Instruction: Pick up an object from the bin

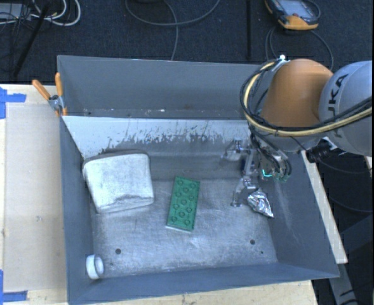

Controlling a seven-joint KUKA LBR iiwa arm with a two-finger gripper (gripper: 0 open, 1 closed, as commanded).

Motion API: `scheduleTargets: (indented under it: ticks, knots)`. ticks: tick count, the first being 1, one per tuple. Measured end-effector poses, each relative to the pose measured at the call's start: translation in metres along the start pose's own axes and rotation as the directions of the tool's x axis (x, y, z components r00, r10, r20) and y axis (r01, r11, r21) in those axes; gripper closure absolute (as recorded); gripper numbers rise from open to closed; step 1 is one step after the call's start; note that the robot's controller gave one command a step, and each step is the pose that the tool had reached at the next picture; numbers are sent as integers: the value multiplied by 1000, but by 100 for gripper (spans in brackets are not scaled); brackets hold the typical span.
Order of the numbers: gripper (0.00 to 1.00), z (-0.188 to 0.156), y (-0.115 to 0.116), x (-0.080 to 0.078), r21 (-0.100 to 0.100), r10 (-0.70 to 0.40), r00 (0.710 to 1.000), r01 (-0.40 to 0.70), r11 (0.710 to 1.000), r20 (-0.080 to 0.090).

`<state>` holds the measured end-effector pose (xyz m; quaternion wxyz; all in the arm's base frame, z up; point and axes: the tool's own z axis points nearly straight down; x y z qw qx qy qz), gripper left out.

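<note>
Grey bin (174, 91), few loose things, well spread.

- 7 o'clock, near corner: small white round cap (94, 265), close against the wall.
- 9 o'clock: white folded cloth (118, 180), soft and bulky.
- Centre, a touch toward 6: green studded brick plate (184, 203), flat on the floor, stiff, thin-edged, apart from everything else.
- 3 o'clock: gripper (242, 194) low over the floor. A crumpled silvery foil wad (261, 204) lies just beside its tip, at its 4 o'clock. Spread or pressed together: cannot tell. Nothing seen pinched.

Judgement: the foil wad is the nearest candidate. It is likely very light and crushable, with no firm faces, so it should deform under a squeeze rather than slip. Best taken across its bulky middle, not by a loose flap.

In the way: the sloping right wall sits near the wad and leaves little room on that side. Cloth, brick plate and cap lie well apart and are no hindrance.
</note>
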<state>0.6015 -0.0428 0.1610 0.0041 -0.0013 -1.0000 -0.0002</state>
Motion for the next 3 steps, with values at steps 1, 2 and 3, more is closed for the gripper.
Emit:
scheduleTargets:
  ticks: [1,2,3]
  knots:
    - [0,79,76,-3,1,-93,996,93,996,16]
    - [100,78,76,-5,3,-95,995,95,996,22]
    - [100,-57,87,41,4,-285,958,285,959,14]
